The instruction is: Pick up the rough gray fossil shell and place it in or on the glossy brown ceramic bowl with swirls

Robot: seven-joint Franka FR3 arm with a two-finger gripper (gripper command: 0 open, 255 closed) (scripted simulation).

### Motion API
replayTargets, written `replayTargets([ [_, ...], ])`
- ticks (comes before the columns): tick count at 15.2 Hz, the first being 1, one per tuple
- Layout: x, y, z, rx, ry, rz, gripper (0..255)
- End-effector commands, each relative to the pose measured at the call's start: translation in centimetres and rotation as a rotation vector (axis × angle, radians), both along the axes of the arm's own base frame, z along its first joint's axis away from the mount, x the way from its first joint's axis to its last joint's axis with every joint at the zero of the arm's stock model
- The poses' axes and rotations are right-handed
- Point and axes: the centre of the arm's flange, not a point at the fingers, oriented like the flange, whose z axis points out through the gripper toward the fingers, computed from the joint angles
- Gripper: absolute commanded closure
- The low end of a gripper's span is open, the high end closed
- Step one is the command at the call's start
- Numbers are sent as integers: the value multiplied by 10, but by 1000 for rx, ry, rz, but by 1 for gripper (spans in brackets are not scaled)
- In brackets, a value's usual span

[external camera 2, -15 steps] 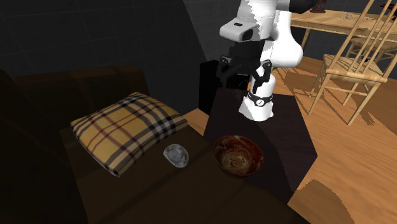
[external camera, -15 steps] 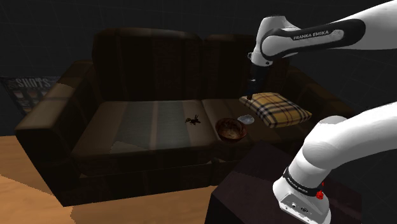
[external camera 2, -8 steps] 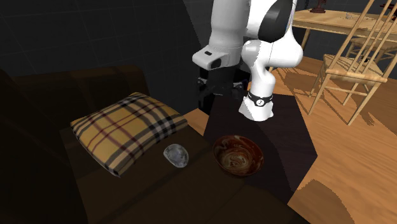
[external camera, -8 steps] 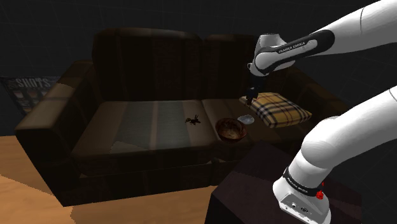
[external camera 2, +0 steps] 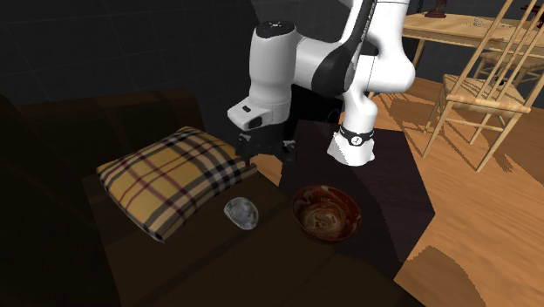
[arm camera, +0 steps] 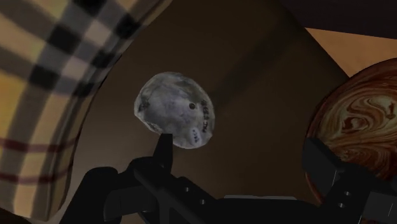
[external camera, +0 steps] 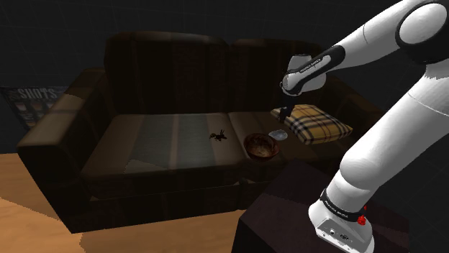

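The gray fossil shell (external camera: 278,134) (external camera 2: 242,212) (arm camera: 175,118) is a rough, mottled lump lying on the dark sofa seat. It rests between a plaid pillow (external camera 2: 174,179) and the brown swirled bowl (external camera: 262,146) (external camera 2: 326,211) (arm camera: 359,133). My black gripper (external camera: 285,113) (external camera 2: 267,157) (arm camera: 242,159) hangs open above the shell, a short way off it, with nothing between its fingers. In the wrist view one fingertip (arm camera: 162,147) overlaps the shell's near edge and the other stands before the bowl.
The dark sofa (external camera: 144,144) has a high back and arms. A small black spidery object (external camera: 219,135) lies mid-seat. The plaid pillow (external camera: 311,123) is close beside the shell. A wooden chair (external camera 2: 493,78) and table (external camera 2: 453,26) stand behind my stand.
The arm has swung down and toward the shell, moving to the second exterior view's left. The gripper now hangs lower, over the shell. Shell and bowl have not moved.
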Motion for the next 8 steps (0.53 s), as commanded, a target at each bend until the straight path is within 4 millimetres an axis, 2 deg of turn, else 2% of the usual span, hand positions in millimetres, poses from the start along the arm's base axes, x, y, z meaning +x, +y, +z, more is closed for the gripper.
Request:
replayTargets([
  [1,2,-20,-17,-5,0,0,0],
  [6,13,-66,-60,-13,3,-2,0],
  [8,13,-67,-70,-13,3,-2,0],
])
